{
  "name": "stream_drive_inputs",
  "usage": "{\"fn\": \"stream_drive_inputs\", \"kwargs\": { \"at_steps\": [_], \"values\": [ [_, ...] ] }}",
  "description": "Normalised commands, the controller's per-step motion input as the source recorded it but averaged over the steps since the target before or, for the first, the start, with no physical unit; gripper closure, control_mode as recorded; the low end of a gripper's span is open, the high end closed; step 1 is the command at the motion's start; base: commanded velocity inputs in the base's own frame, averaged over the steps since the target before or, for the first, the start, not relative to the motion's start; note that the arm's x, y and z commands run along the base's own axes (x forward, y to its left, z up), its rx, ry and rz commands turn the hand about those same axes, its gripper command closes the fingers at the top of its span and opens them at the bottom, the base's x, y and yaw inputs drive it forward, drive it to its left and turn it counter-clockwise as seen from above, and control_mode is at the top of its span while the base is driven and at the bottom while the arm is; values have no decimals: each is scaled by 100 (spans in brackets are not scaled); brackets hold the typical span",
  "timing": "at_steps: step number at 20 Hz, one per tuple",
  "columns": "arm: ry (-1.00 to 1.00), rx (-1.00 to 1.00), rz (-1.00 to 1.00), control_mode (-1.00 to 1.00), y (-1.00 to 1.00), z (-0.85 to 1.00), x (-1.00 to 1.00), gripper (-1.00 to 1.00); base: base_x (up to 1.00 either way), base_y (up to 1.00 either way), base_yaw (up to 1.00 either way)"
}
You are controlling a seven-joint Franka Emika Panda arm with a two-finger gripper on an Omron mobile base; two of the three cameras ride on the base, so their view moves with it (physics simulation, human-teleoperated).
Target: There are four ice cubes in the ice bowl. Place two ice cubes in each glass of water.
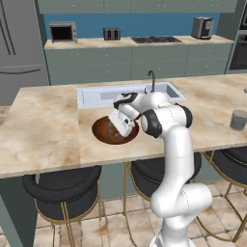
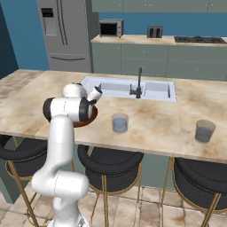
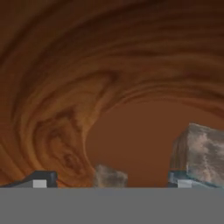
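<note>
My arm bends down over the counter (image 1: 43, 130), and my gripper (image 3: 109, 180) is low inside the bowl (image 1: 101, 132), jaws wide apart, holding nothing. One cube (image 3: 110, 177) lies between the fingertips, another cube (image 3: 200, 153) beside the right fingertip. Two glasses (image 2: 119, 123) (image 2: 205, 131) stand apart, right of the bowl.

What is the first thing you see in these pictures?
The big white robot arm bending over the marble counter, with its gripper dipped into the reddish-brown ice bowl just in front of the sink. From the hand view, the swirly wooden inside of the bowl looms close, with greyish ice cubes by the open fingertips. Two glasses of water wait farther along the counter.
</note>
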Motion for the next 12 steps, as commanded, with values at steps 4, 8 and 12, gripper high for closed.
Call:
{"fn": "stream_drive_inputs", "kwargs": {
  "at_steps": [4,8,12],
  "values": [
    [0,0,-1,-100,21,-3,6,-100,0,0,0],
    [0,0,-1,-100,24,0,0,-100,0,0,0],
    [0,0,-1,-100,2,-20,0,-100,0,0,0]
  ]
}}
